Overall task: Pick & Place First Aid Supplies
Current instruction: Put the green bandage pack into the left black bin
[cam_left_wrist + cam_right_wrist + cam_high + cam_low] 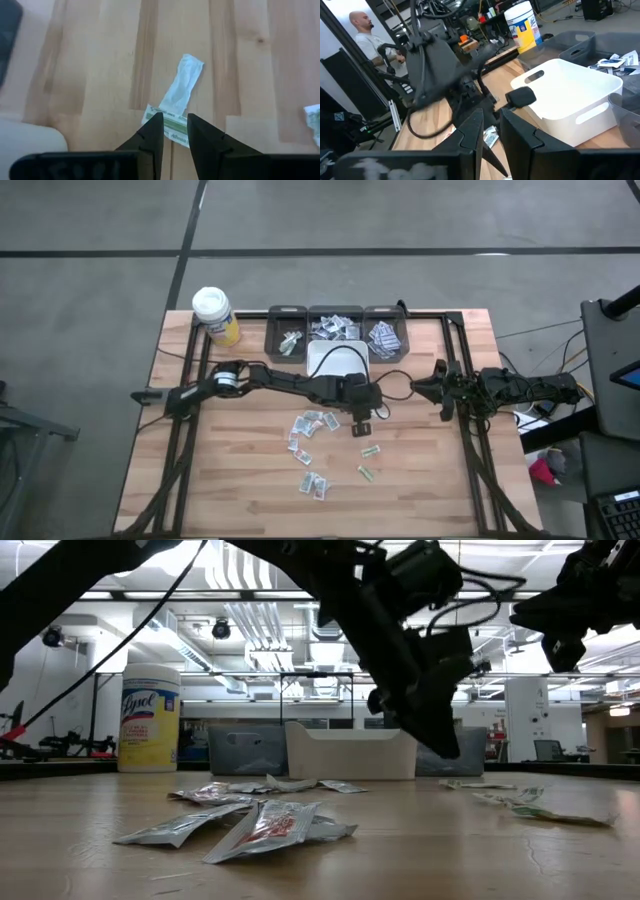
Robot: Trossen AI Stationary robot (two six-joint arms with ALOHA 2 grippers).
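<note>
Packets (262,823) foreground; 3 grey bins (336,309) hold more; left pincer (362,427) slightly parted, empty.

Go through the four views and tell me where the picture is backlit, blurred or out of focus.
Low view: left arm and its left gripper are backlit silhouettes against bright ceiling lights. Left wrist view: evenly lit, green-print packet sharp. Right wrist view: near fingers soft. High view: even light.
</note>
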